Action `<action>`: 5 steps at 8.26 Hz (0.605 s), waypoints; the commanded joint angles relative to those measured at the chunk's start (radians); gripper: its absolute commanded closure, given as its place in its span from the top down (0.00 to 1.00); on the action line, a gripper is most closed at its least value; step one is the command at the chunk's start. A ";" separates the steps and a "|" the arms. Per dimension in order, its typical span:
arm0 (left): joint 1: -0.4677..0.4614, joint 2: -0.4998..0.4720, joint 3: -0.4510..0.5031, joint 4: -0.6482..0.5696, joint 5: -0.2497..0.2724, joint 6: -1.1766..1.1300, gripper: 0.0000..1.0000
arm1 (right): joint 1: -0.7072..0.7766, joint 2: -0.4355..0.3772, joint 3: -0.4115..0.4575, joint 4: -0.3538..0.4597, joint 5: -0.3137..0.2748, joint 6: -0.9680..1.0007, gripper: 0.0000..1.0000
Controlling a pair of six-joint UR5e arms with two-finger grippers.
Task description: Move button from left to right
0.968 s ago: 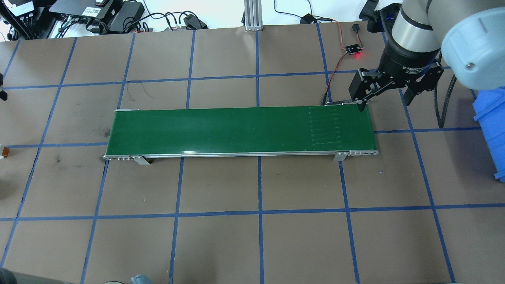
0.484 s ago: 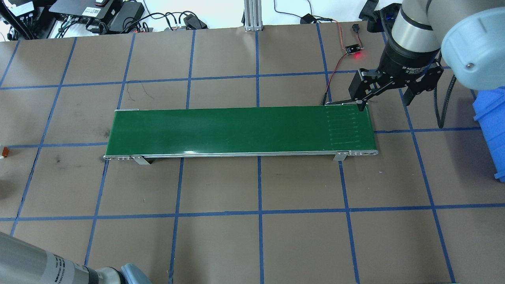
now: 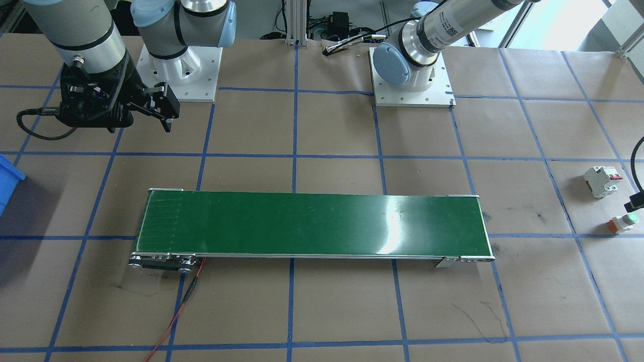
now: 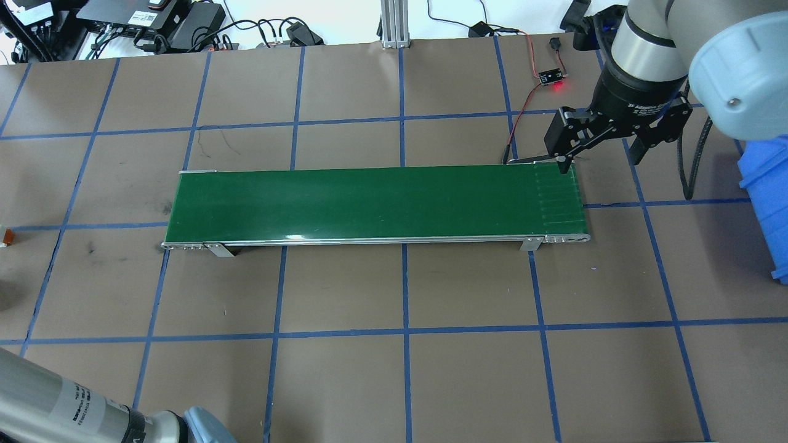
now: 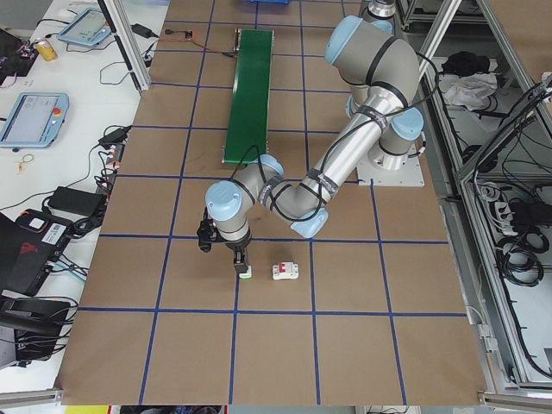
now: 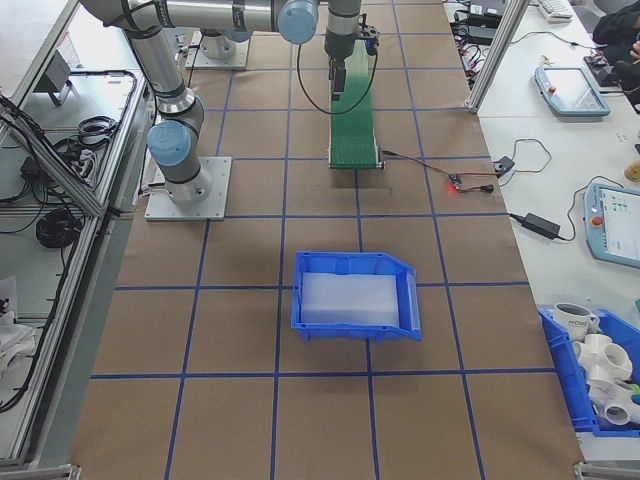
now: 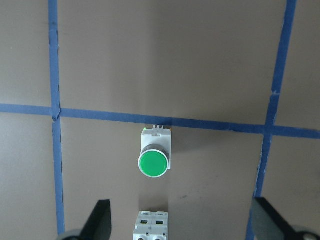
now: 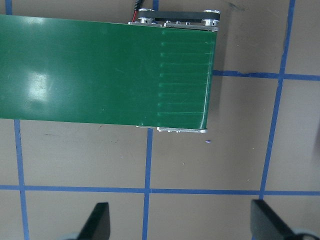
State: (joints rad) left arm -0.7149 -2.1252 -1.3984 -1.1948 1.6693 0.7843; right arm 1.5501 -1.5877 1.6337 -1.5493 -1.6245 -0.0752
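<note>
The button [image 7: 152, 163], green cap up on a white body with an orange-red base, stands on the brown paper at the table's left end [image 3: 624, 222] [image 5: 246, 274]. My left gripper [image 7: 182, 224] hovers over it, open, with the button between and ahead of the two fingers and untouched. In the overhead view both arms show, and the button's orange base peeks in at the left edge [image 4: 5, 237]. My right gripper [image 4: 600, 159] [image 8: 182, 224] hangs open and holds nothing above the right end of the green conveyor belt [image 4: 375, 203].
A white circuit breaker with red levers [image 3: 601, 181] [image 7: 152, 227] lies close beside the button. A blue bin [image 6: 355, 295] [image 4: 769, 197] stands past the belt's right end. A small board with a red light [image 4: 552, 77] and its wires sit behind the belt.
My left arm has come further into the overhead view's bottom left corner. The faint ribbed patch on the belt has travelled towards the right end. The right gripper has stayed put.
</note>
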 commanded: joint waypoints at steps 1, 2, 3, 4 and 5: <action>0.014 -0.076 0.002 0.083 -0.046 0.065 1.00 | 0.001 0.000 0.000 0.002 0.000 0.000 1.00; 0.025 -0.081 -0.005 0.084 -0.051 0.070 1.00 | 0.001 0.000 0.000 0.002 0.000 0.000 1.00; 0.029 -0.082 -0.008 0.084 -0.049 0.091 1.00 | 0.001 0.000 0.000 0.000 0.000 0.000 1.00; 0.029 -0.085 -0.013 0.086 -0.048 0.139 1.00 | 0.001 0.000 0.000 0.002 0.000 0.000 1.00; 0.032 -0.088 -0.016 0.093 -0.046 0.157 1.00 | 0.001 0.000 0.000 0.002 0.000 0.000 1.00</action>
State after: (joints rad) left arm -0.6881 -2.2067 -1.4073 -1.1111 1.6222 0.8911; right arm 1.5508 -1.5877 1.6337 -1.5484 -1.6245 -0.0752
